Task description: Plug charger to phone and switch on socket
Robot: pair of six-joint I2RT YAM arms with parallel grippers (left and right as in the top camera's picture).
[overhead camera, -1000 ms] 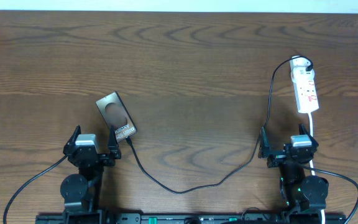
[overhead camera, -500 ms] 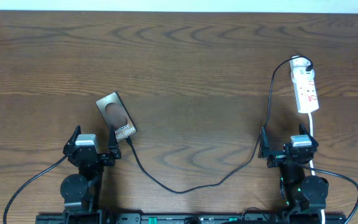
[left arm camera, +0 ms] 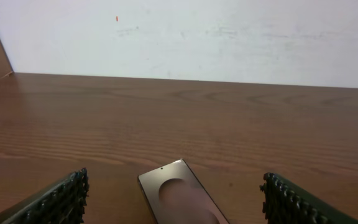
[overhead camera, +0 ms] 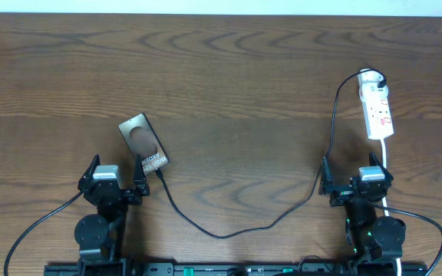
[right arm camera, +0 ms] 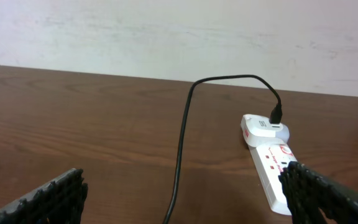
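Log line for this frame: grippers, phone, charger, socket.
left gripper open, empty | right gripper open, empty | phone flat by left gripper | charger runs socket to phone edge, insertion unclear | switch unreadable

Black arms [overhead camera: 93, 230], silver wrist blocks [overhead camera: 106, 172], ribbed tool fingers [left arm camera: 61, 199], black cables [overhead camera: 52, 212].

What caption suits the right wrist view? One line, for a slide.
Open right gripper facing the black charger, which runs to the white socket on the wooden table.

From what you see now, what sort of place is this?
Probably a robot lab bench: a wooden table against a plain white wall, with a phone, charger and socket set out.
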